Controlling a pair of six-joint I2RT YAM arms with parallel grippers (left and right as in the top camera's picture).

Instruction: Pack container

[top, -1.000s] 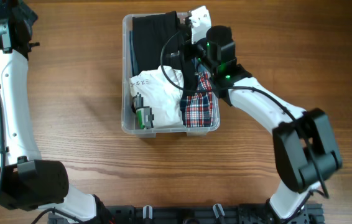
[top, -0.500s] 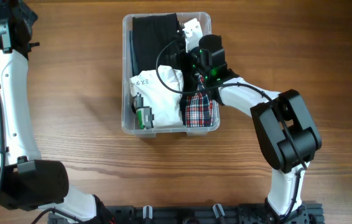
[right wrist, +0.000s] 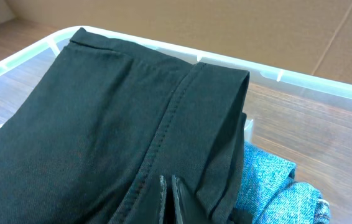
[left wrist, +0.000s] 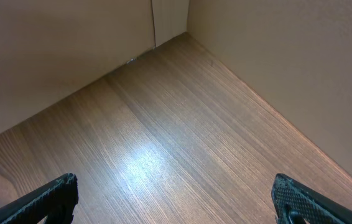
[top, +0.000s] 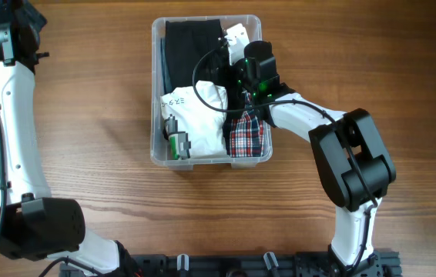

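From overhead I could make out a short row of dark printed characters (top: 176, 100) on the white garment (top: 206, 127) inside the container (top: 154, 77), near its left wall. They were too small for me to read. Nothing else carried legible text.

The container (top: 157, 151) sits upper centre on the tabletop (top: 87, 115), garments (top: 202, 127) inside; right arm (top: 303, 115) over its right side, left arm (top: 10, 131) at left edge.
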